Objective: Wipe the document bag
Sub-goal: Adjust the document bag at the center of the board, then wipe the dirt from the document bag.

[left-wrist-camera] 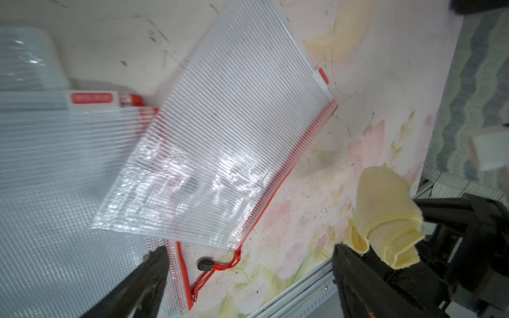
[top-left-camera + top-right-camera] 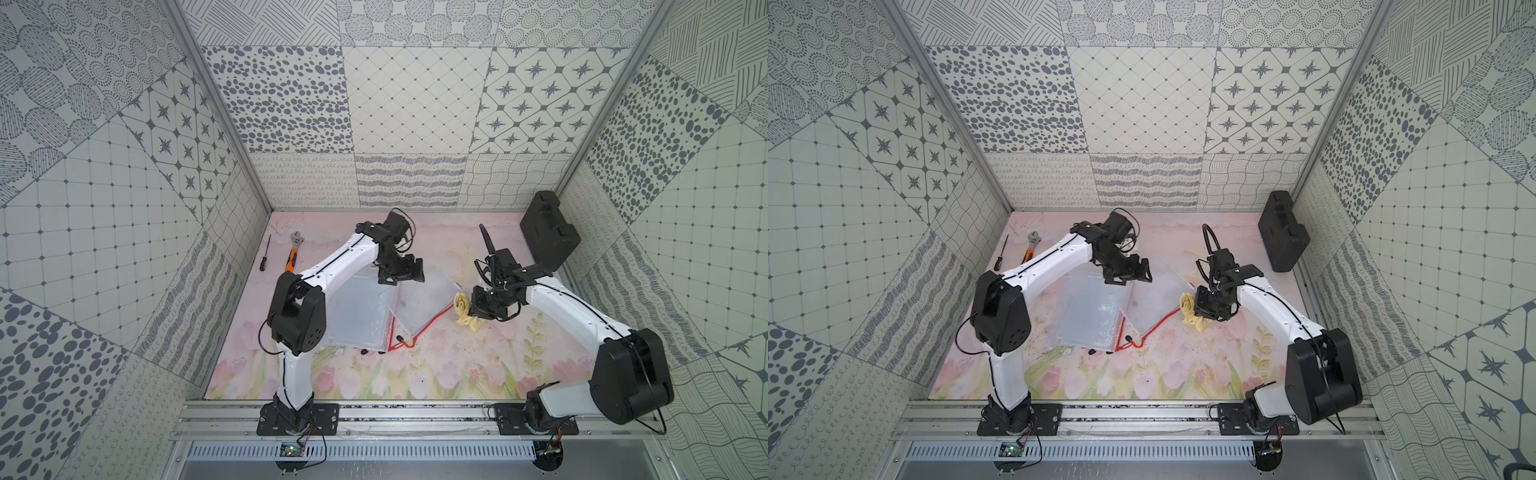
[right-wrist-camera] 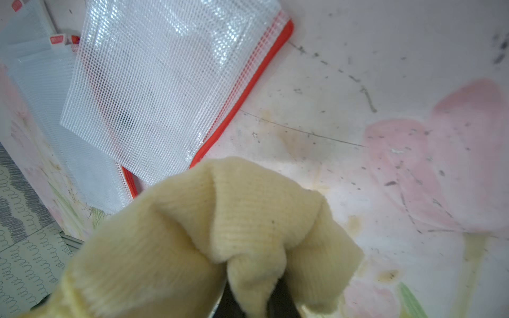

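So far: you are looking at a wipe that, by my judgement, is not yet beginning, since no part of the cloth is resting on the plastic
Bag: the document bag (image 2: 419, 299) with the red zip is lying flat and tilted on the table (image 2: 457, 365), one corner overlapping a second bag (image 2: 357, 316) beside it
Marks: faint grey smudges are showing on its face in the left wrist view, and I am not managing to tell whether they are sitting on it or under it
Left gripper: the left gripper (image 2: 400, 276) is hovering above the far side, where the two bags are meeting, its jaws standing wide apart and gripping nothing
Right gripper: the right gripper (image 2: 478, 309) is clenching the yellow cloth (image 2: 462, 311), which is hanging just beside the bag's right edge, over bare table
Remaining: you are still needing to bring the cloth onto the bag and sweep its whole face, probably with the left jaws pinning it against sliding
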You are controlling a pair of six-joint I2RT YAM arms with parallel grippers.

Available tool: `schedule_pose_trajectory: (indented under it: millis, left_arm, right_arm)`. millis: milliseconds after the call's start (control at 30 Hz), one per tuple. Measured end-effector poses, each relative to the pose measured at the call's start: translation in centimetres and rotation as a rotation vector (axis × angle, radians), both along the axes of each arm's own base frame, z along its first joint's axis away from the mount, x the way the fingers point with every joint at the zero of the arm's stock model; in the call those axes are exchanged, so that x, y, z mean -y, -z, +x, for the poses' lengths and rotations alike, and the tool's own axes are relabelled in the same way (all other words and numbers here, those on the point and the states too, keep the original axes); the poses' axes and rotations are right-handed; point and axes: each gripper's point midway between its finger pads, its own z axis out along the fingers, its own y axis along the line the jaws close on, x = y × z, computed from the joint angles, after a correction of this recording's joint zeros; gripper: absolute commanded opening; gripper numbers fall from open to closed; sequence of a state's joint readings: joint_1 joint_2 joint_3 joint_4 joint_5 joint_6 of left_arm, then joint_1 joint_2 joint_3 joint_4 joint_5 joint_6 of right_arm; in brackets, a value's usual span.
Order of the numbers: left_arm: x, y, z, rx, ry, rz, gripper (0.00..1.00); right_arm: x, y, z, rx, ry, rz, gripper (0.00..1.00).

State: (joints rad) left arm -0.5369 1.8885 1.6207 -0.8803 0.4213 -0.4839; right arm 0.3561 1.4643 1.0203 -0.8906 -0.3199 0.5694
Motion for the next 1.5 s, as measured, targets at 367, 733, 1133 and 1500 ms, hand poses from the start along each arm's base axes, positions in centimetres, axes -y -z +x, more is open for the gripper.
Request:
schedule_pose_trajectory:
  millis: [367, 733, 1133, 1500]
  left_arm:
    - [-9.6, 6.5, -0.2, -0.118, -0.270, -0.200, 0.77]
    - [-8.3, 8.8, -0.3, -0.132, -0.279, -0.341, 0.59]
    - [-4.6, 8.2, 0.6, -0.094, -0.194, -0.399, 0.30]
    - [-1.6, 6.9, 0.4, -0.069, -0.122, -0.401, 0.00]
  right_arm:
    - [-4.5, 3.5, 1.3, -0.074, -0.096, -0.020, 0.00]
    - [-4.6, 3.6, 1.5, -0.072, -0.096, -0.020, 0.00]
    - [-4.8, 3.8, 1.6, -0.067, -0.095, -0.015, 0.00]
    - [-4.4, 2.9, 1.5, -0.039, -0.085, -0.017, 0.00]
